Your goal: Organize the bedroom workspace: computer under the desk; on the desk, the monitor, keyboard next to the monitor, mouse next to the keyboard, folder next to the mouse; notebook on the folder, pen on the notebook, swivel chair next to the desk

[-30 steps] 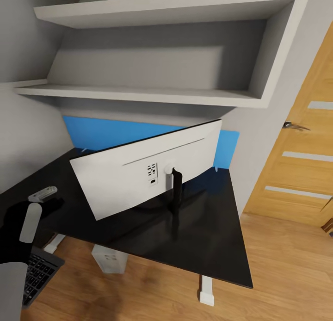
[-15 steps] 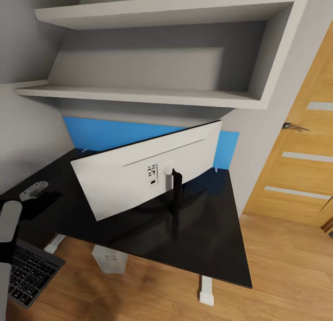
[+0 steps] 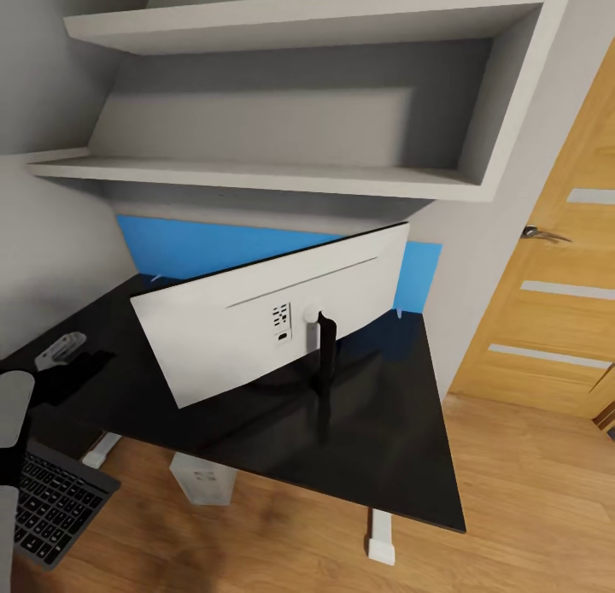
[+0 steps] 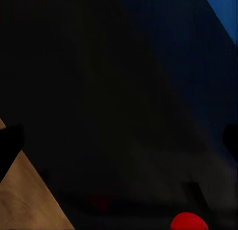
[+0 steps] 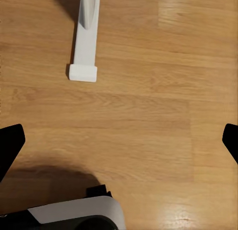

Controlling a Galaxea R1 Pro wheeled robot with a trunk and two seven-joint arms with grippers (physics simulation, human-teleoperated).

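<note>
The monitor (image 3: 273, 319) stands on the black desk (image 3: 393, 439) with its white back toward me. At the desk's left end, low over the glossy top, is my left gripper (image 3: 68, 358). Its wrist view looks along the dark desk top (image 4: 114, 91), and the left gripper (image 4: 119, 143) is open and empty, with fingertips (image 4: 10, 145) at the picture's edges. The keyboard (image 3: 55, 507) lies lower than the desk's front left edge, partly behind my left arm. A pale box, apparently the computer (image 3: 203, 478), sits under the desk. My right gripper (image 5: 119, 140) hangs open over the wooden floor (image 5: 148, 111).
Grey wall shelves (image 3: 282, 179) overhang the desk, and a blue back panel (image 3: 184, 247) runs behind it. An oak door (image 3: 555, 294) is at the right. A white desk foot (image 5: 85, 46) lies on the floor ahead of the right gripper, and another white desk foot (image 3: 382, 537) shows below the desk.
My left arm has drawn back toward the left edge of the head view, uncovering more of the keyboard. The monitor and desk have not moved.
</note>
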